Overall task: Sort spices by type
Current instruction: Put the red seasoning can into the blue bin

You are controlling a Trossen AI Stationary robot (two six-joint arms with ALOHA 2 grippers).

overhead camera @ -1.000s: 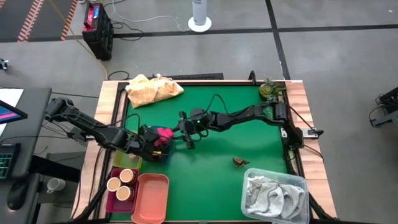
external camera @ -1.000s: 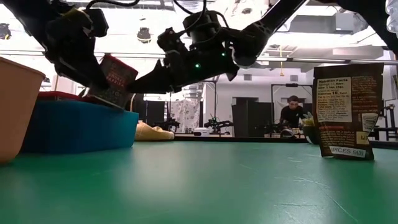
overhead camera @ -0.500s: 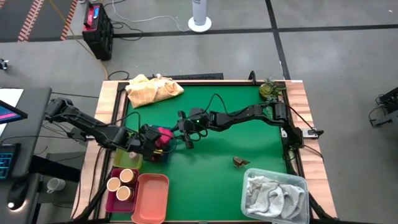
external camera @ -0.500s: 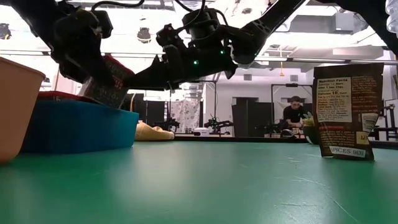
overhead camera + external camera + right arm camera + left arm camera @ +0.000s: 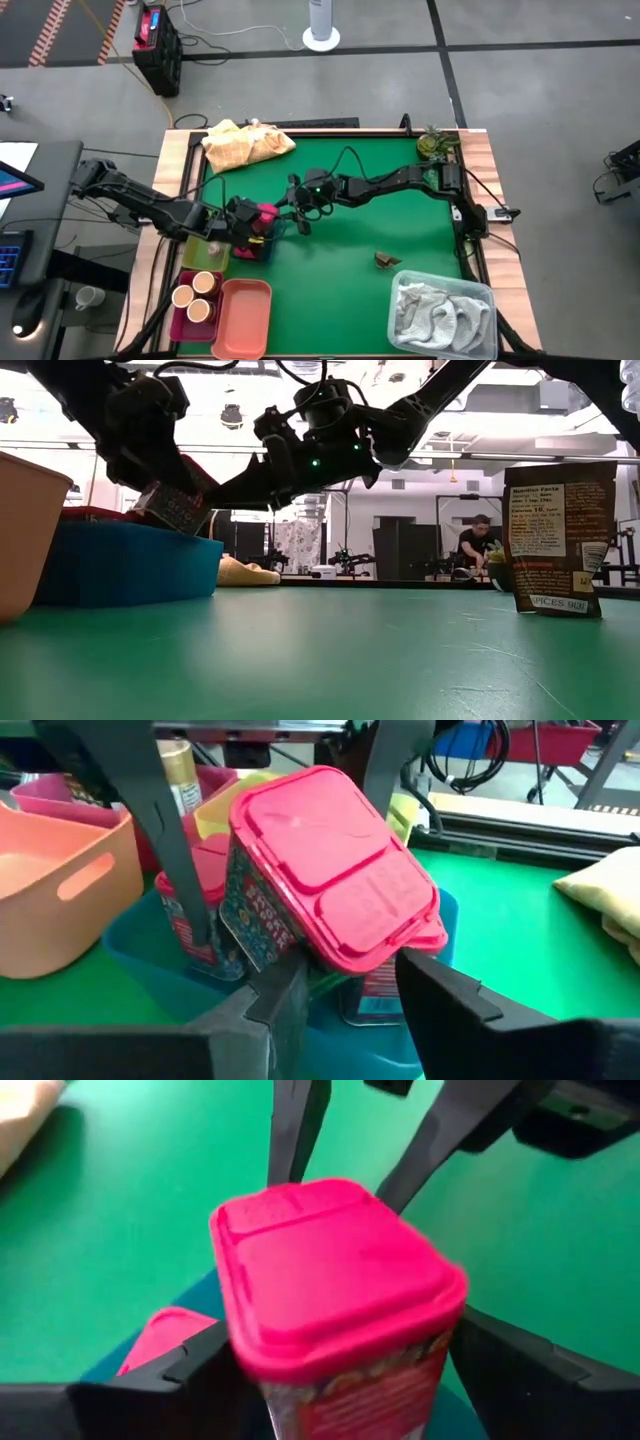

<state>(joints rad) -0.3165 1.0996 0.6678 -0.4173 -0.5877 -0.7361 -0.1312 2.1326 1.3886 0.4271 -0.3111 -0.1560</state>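
A spice packet with a pink-red flip lid (image 5: 266, 217) hangs tilted over the blue bin (image 5: 256, 248) at the table's left. In the left wrist view its lid (image 5: 335, 1270) fills the middle. My left gripper (image 5: 335, 1370) is open, one finger on each side of the packet; I cannot tell whether they touch it. My right gripper (image 5: 345, 985) reaches in from the right and is shut on the packet. More pink packets (image 5: 185, 915) stand inside the blue bin. A small brown packet (image 5: 560, 540) stands upright on the green mat. My right gripper pinches the packet's body (image 5: 300, 955) just below the lid between its two fingers. The fingers (image 5: 292, 1130) come nearly level from the table's right side. The packet sits tilted, with its lid toward my right wrist and its lower end (image 5: 178, 518) at the blue bin's rim.
Near the left front corner are a maroon tray with tan-lidded jars (image 5: 195, 295), a salmon bin (image 5: 243, 318) and a yellow-green bin (image 5: 207, 256). A yellow cloth (image 5: 245, 143) lies at the far left. A clear tub with a towel (image 5: 440, 310) sits front right.
My left gripper has opened around the pink packet. The packet has tipped further and sunk a little toward the blue bin. My right gripper stays shut on it.
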